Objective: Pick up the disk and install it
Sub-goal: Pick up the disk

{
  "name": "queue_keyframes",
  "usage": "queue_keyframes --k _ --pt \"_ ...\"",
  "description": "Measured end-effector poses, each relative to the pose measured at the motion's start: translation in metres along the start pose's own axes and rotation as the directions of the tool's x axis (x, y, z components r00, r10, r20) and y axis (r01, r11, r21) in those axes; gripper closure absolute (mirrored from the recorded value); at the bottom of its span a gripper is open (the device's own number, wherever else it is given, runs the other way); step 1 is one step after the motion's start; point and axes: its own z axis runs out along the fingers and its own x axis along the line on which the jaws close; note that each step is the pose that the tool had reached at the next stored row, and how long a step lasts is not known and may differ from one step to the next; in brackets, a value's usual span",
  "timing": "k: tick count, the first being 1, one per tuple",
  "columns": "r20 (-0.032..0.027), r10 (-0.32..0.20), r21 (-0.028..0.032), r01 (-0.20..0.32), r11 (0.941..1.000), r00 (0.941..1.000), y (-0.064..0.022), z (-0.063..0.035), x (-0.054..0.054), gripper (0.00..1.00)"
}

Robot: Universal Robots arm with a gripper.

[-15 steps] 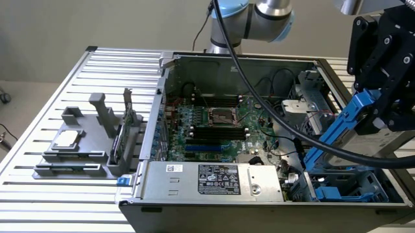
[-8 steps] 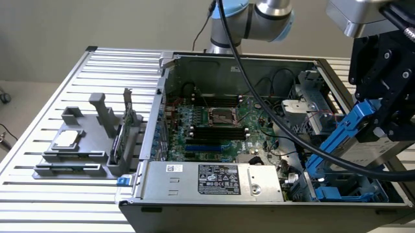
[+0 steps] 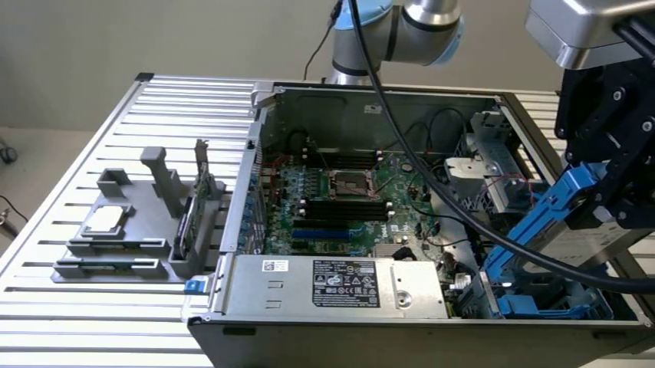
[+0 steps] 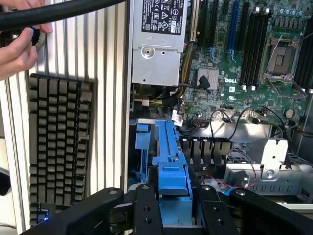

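Showing 1 slatted metal table (image 3: 61,322) in the exterior view, read from that view's left to its right. At the left stands a grey holder block (image 3: 123,238) bearing a small square processor chip (image 3: 107,220); an upright thin card (image 3: 201,180), possibly a circuit card, stands in the block's right side. At centre lies the open computer case (image 3: 256,153), with its motherboard (image 3: 348,199) exposed and a silver power supply (image 3: 338,284) along the near edge. A black cable (image 3: 430,176) arcs over the case. At the right, the gripper (image 3: 609,203) hangs above the case's near right corner, its jaws clamped on the disk (image 3: 584,241). The disk is tilted, clear of the table, its blue rails sloping down toward the blue drive bay (image 3: 542,303) below it.

In the wrist view, the black fingers (image 4: 146,210) flank the disk's blue carrier (image 4: 171,156). Beyond it appear the power supply (image 4: 156,49) and motherboard (image 4: 244,63). Beside the case lie a dark keyboard (image 4: 58,147) and a person's hand (image 4: 17,49).
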Motion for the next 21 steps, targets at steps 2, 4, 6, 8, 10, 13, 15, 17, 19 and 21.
queue_keyframes --k 2,4,6,8,10,13,15,17,19,21 --pt "0.0 0.0 0.0 0.0 1.0 1.0 -0.0005 0.0014 0.0006 0.67" --pt "-0.0002 0.0 0.0 0.0 1.0 1.0 -0.0004 0.0028 0.001 0.67" --pt "0.0 0.0 0.0 0.0 1.0 1.0 -0.0006 0.0045 0.0017 0.67" --pt "-0.0003 0.0 0.0 0.0 1.0 1.0 -0.0015 0.0056 0.0023 0.67" --pt "-0.0002 0.0 0.0 0.0 1.0 1.0 -0.0024 0.0064 0.0026 0.67" --pt "-0.0004 0.0 0.0 0.0 1.0 1.0 -0.004 0.0076 0.0028 0.67" --pt "-0.0006 0.0 0.0 0.0 1.0 1.0 -0.006 0.0087 0.0031 0.67" --pt "-0.0007 0.0 0.0 0.0 1.0 1.0 -0.0072 0.0096 0.0033 0.67" --pt "-0.0009 0.0 -0.0001 0.0 1.0 1.0 -0.0073 0.0098 0.0033 0.67" --pt "-0.0008 0.0 0.0 0.0 1.0 1.0 -0.0075 0.01 0.0033 0.67"
